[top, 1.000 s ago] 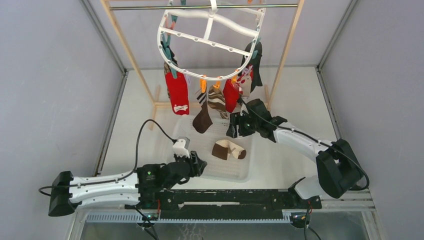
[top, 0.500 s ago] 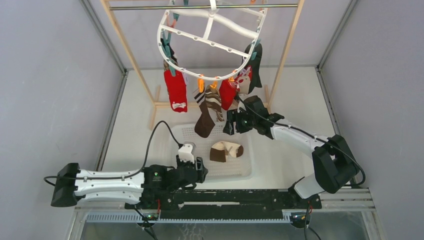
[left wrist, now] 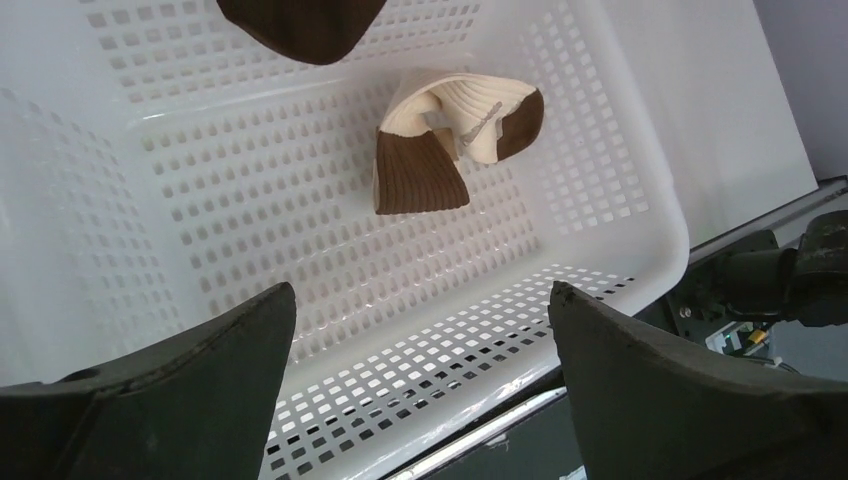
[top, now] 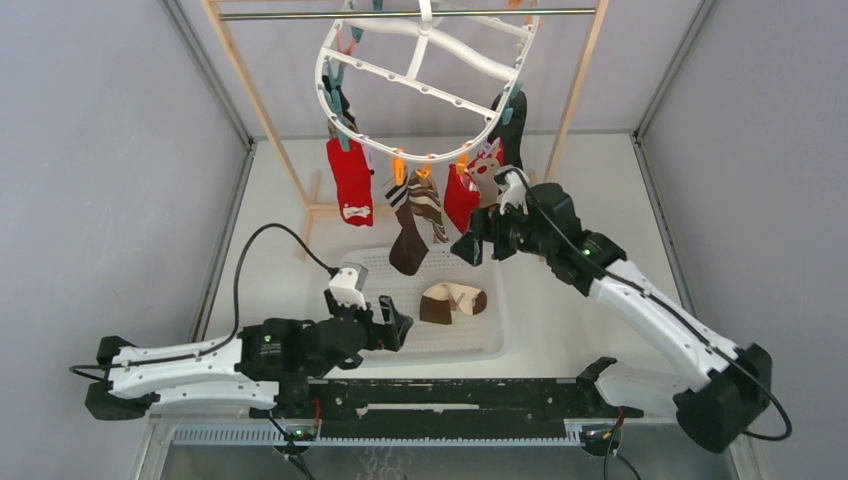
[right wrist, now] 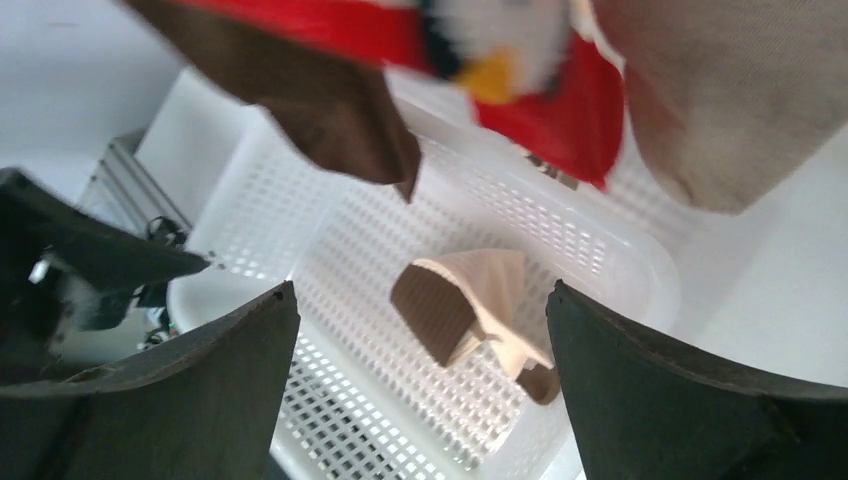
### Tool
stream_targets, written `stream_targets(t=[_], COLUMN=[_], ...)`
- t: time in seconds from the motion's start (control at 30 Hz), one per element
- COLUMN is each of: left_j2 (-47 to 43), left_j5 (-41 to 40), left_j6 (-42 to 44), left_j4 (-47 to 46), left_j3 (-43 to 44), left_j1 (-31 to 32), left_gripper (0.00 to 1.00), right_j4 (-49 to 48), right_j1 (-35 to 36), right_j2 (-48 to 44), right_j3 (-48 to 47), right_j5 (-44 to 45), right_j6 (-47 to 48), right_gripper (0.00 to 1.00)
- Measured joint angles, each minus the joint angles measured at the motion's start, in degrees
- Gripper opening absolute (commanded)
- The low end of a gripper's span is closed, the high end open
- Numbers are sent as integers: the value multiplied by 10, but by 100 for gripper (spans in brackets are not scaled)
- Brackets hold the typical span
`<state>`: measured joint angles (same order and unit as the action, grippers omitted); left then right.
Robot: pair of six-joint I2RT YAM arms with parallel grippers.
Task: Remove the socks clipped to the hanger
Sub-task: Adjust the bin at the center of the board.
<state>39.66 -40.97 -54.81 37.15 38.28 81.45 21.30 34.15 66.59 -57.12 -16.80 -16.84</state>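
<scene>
The white oval hanger (top: 420, 62) hangs from the rod. Several socks stay clipped to it: a red one (top: 351, 180) at left, a brown striped pair (top: 412, 222), a second red one (top: 461, 198) and a black one (top: 510, 125) at right. My right gripper (top: 468, 246) is open just below the right red sock; in its wrist view, the gripper (right wrist: 421, 290) has the red sock (right wrist: 560, 120) and a brown sock (right wrist: 320, 100) above its fingers. My left gripper (top: 395, 325) (left wrist: 422, 290) is open and empty over the basket's near wall.
A white perforated basket (top: 370, 265) (left wrist: 620, 200) (right wrist: 350, 230) lies under the hanger and holds a cream-and-brown sock (top: 452, 302) (left wrist: 440, 130) (right wrist: 470, 300). The wooden rack (top: 572, 95) with its metal rod (top: 300, 14) stands behind. Grey walls close both sides.
Both grippers have opened wider. The right arm has stretched out and its wrist has lifted toward the socks on the hanger's right side. The left arm has shifted slightly left.
</scene>
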Motion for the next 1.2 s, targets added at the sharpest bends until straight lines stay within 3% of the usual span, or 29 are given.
stream_targets(t=[0.13,0.33,0.67,0.9,1.2], left_j2=[-23,-43,-83,-137,-132], left_j5=[-5,-3,44,54,46], left_j6=[8,19,43,38,38], left_j4=[23,36,36,28,41], left_j3=[13,16,8,-45,-43], left_j1=[6,8,11,13,13], left_gripper=[100,100,100,100,100], right_j4=[37,91,144,143,98], right_j1=[33,144,273,289,291], right_j2=[-75,-187,-342,-390,-349], right_j3=[-6,10,197,223,197], right_j5=[5,41,113,139,147], right_j6=[-3,-16,-93,-143,-170], right_gripper=[100,100,100,100,100])
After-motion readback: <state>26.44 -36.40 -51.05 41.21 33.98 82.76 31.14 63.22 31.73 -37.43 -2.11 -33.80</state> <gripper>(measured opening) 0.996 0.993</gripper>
